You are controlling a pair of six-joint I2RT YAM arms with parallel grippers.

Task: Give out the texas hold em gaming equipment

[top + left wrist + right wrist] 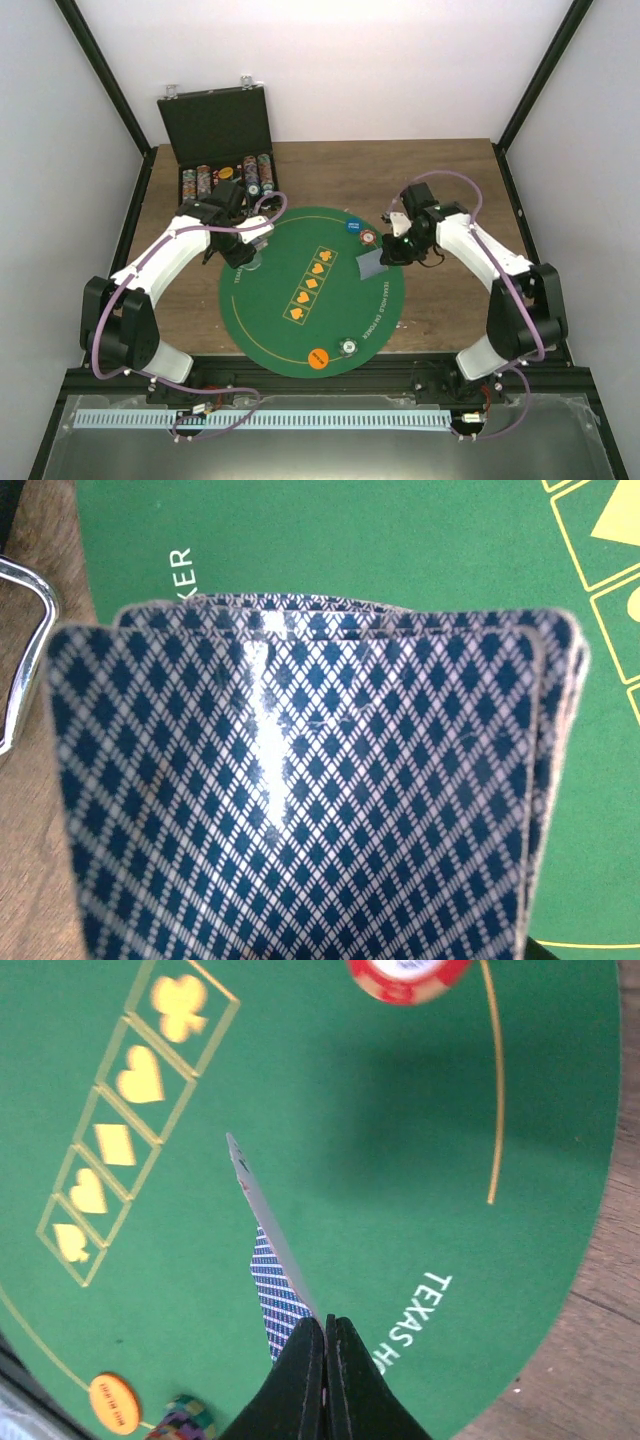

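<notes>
My left gripper [243, 252] hovers over the left rim of the green mat, shut on a stack of playing cards [300, 800] whose blue diamond backs fill the left wrist view and hide its fingers. My right gripper [325, 1322] is shut on a card [272, 1222], seen edge-on and held tilted above the mat. Under it a second card [272, 1305] is held in the same gripper. A red-and-white chip [408, 975] and a blue chip [353, 226] sit at the mat's far side. An orange chip [319, 358] and a mottled chip [348, 346] lie near its front edge.
The round green felt mat [290, 345] covers the middle of the wooden table. A black hinged case [215, 120] stands open at the back left, with rows of chips [225, 180] in its tray. A shiny curved rim [20, 630] shows beside the left gripper's cards.
</notes>
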